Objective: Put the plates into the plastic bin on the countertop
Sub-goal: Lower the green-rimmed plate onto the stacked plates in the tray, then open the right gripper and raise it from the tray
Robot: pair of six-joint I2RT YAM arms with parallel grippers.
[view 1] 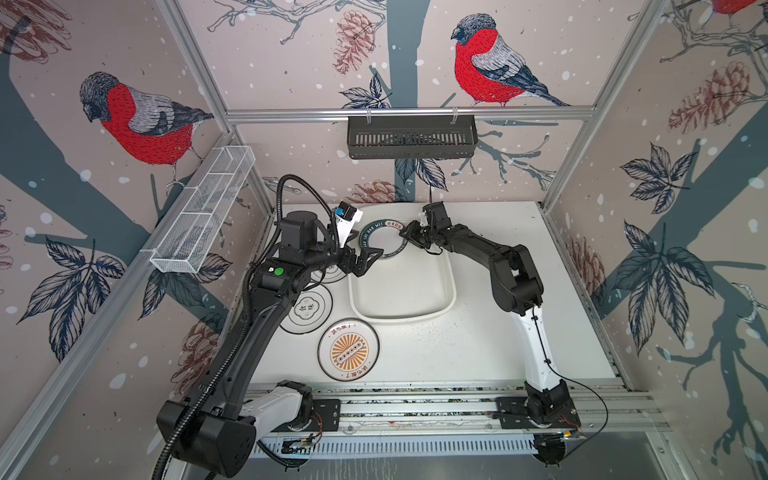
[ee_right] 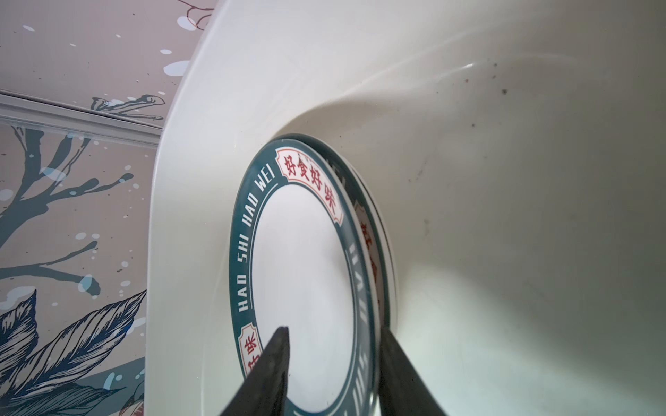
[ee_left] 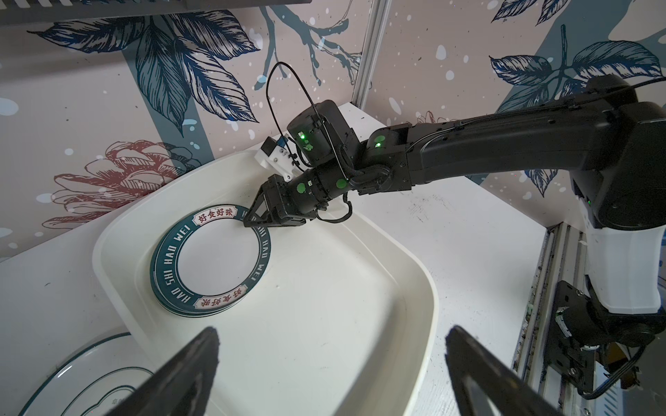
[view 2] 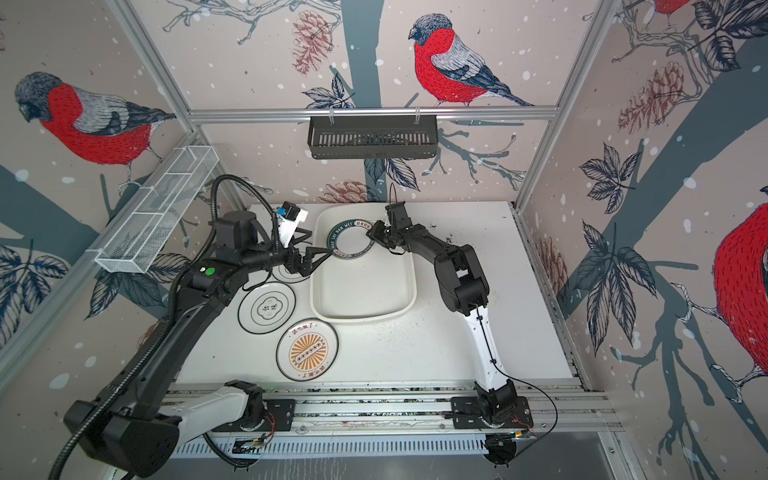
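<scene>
A stack of green-rimmed plates (view 1: pixel 384 241) (view 2: pixel 352 240) (ee_left: pixel 212 259) (ee_right: pixel 299 273) lies in the far left corner of the plastic bin (view 1: pixel 399 320) (view 2: pixel 361 319) (ee_left: pixel 324 342) (ee_right: pixel 504 180) on the countertop (view 1: pixel 457 345). My right gripper (view 1: pixel 402 234) (view 2: pixel 368 233) (ee_left: pixel 247 221) (ee_right: pixel 333 329) is at the stack's right rim, open, its fingers apart on either side of the rim. My left gripper (view 1: pixel 371 262) (view 2: pixel 320 262) (ee_left: pixel 333 331) hovers wide open and empty over the bin's left edge. A sunburst plate (view 1: pixel 349 350) (view 2: pixel 307 350) and a black-rimmed plate (view 1: pixel 307 309) (view 2: pixel 268 307) lie on the countertop.
Another plate (view 1: pixel 330 274) (ee_left: pixel 90 374) lies partly under my left arm beside the bin. A black slatted basket (view 1: pixel 411 137) hangs on the back rail and a white wire rack (view 1: pixel 203 212) on the left wall. Aluminium rails (view 1: pixel 415 407) edge the front.
</scene>
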